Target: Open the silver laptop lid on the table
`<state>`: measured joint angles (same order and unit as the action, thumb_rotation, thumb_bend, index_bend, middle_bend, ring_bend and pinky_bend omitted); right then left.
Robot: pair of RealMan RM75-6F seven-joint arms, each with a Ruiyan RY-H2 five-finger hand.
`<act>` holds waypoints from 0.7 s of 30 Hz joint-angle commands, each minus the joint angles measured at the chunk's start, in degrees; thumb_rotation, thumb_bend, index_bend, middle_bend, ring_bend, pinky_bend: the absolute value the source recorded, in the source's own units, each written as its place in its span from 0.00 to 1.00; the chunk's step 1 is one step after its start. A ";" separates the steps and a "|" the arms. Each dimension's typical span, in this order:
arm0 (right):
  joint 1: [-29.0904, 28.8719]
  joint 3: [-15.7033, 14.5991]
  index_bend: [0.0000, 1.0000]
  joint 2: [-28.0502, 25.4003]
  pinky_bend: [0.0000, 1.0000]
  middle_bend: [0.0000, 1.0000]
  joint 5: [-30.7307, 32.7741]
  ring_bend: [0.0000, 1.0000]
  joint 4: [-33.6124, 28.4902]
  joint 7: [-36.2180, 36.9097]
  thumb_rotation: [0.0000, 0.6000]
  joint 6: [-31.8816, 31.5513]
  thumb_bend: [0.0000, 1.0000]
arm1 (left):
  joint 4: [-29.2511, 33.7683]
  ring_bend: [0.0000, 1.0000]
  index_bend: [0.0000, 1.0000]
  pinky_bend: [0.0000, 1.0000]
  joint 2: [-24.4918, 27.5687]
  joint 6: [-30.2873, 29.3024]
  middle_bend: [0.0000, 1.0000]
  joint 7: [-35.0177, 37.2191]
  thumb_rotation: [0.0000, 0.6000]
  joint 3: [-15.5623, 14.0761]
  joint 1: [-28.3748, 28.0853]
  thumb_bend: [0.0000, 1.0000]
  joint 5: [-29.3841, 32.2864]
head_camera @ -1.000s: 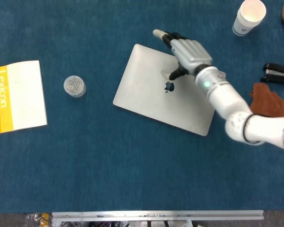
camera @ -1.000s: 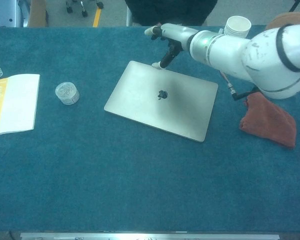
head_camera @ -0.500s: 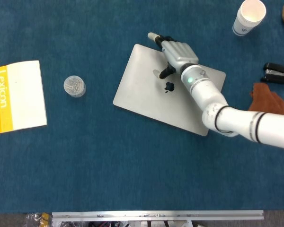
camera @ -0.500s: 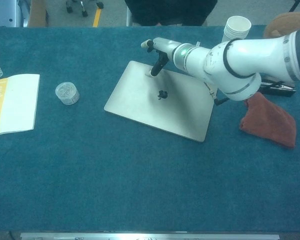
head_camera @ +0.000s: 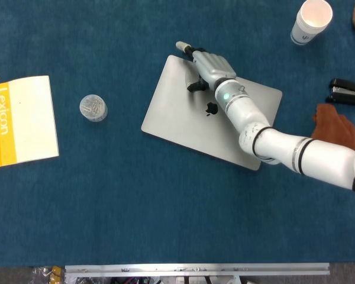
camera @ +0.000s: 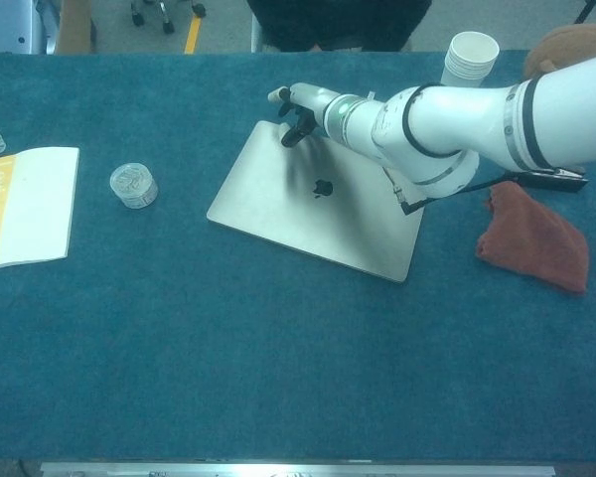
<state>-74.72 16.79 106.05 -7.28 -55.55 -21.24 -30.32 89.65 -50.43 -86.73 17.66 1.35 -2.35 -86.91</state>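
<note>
The silver laptop (head_camera: 177,115) lies closed and flat on the blue table, turned at an angle, its logo facing up; the chest view shows the laptop (camera: 273,199) too. My right hand (head_camera: 207,64) hovers over the lid's far left corner, fingers stretched out past the far edge and the dark thumb pointing down at the lid. It holds nothing. In the chest view the right hand (camera: 300,106) sits at that same corner, and the forearm crosses the lid from the right. The left hand shows in neither view.
A paper cup (head_camera: 312,21) stands at the far right. A black stapler (head_camera: 347,92) and a red-brown cloth (head_camera: 340,125) lie right of the laptop. A small clear jar (head_camera: 93,108) and a white and yellow Lexicon booklet (head_camera: 25,118) lie to the left.
My right hand has slid left along the laptop's far edge to its far left corner, and the forearm now lies across more of the lid. The lid is still flat.
</note>
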 commanded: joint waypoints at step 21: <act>-2.62 -0.20 0.00 3.36 0.14 0.20 0.56 0.12 5.79 2.92 1.00 4.28 0.72 | -0.97 0.00 0.08 0.07 -0.43 0.42 0.06 0.19 1.00 0.26 -0.17 0.38 0.39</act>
<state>-77.32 16.59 109.38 -6.69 -49.77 -18.33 -26.05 88.70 -50.84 -86.30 17.83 1.60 -2.53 -86.53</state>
